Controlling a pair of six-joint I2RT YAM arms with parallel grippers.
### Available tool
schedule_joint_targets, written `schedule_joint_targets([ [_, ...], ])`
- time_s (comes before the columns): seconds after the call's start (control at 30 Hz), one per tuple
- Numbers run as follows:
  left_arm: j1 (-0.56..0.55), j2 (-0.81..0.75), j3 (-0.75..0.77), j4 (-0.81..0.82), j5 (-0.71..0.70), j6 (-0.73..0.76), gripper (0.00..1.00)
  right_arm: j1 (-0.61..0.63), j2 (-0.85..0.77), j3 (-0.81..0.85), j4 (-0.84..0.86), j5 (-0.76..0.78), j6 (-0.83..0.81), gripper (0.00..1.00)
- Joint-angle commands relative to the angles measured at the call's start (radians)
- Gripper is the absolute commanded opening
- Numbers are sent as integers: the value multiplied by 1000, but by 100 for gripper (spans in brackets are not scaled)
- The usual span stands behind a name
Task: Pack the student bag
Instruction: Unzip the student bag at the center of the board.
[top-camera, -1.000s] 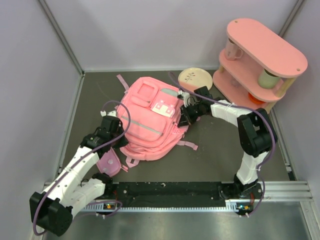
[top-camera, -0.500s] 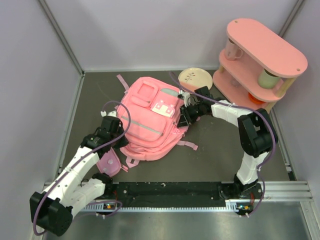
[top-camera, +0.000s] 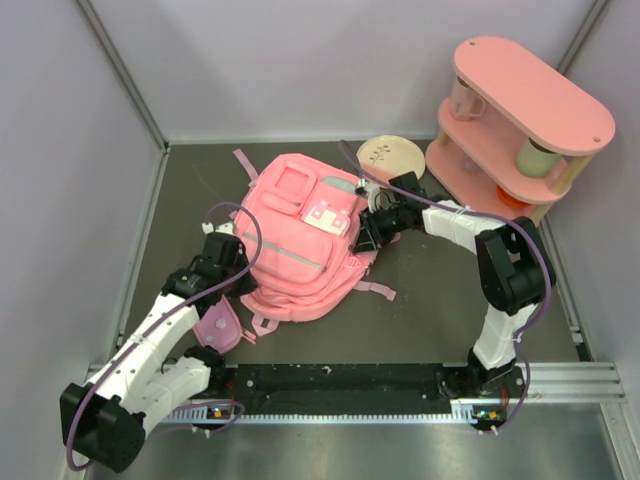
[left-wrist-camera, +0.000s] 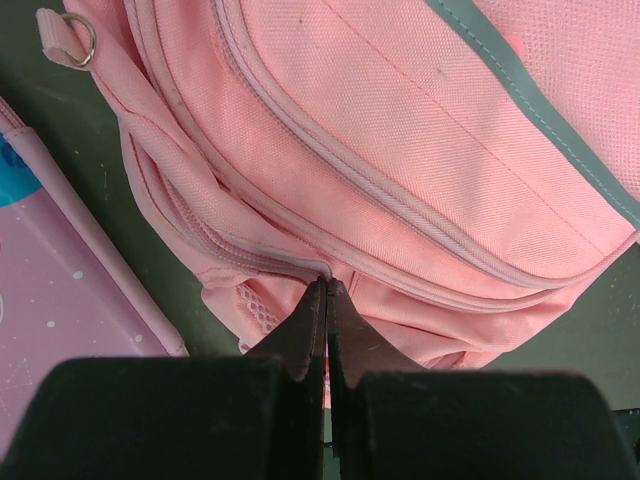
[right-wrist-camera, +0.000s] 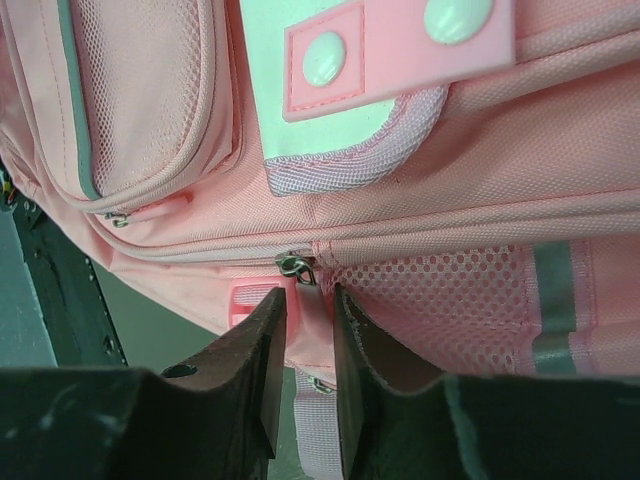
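At mid-table, I log the backpack (top-camera: 300, 235) unmoved over the last second: left gripper (left-wrist-camera: 326, 300) pinched shut on its seam, right gripper (right-wrist-camera: 308, 305) slightly parted around the zipper pull (right-wrist-camera: 297, 266), bag unopened.

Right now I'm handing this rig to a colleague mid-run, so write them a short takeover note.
Left gripper: fingers pressed shut at a zipper seam on the student bag's near-left side; whether they pinch fabric or a pull is unclear.
Right gripper: slightly open, fingertips either side of a zipper pull on the bag's right side.
The bag lies flat, front up, mid-table. A small pink pouch lies outside it, beside the left arm.
Done: both grippers are at the zippers. The seams in view look closed.
Left: open the bag, load the pouch, close it.
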Motion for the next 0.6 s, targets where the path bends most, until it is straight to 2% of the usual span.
schedule_joint_targets([
  [0.0,1,1,-2,109,46,-5,0,14,-35,6,24,-24,-13,23],
  [0.17,1,5,-1,110,49,-1,0,25,-28,-13,21,-4,-8,15],
  [0.27,1,-2,-4,109,51,-1,0,28,-29,-20,21,19,-7,27],
  [0.4,1,-3,-10,109,51,-2,0,31,-17,-16,26,46,-7,34],
  [0.53,1,-5,-8,107,51,-2,0,33,3,-11,35,48,-1,28],
  [0.57,1,-5,-8,107,51,-2,0,33,1,-14,43,45,1,23],
])
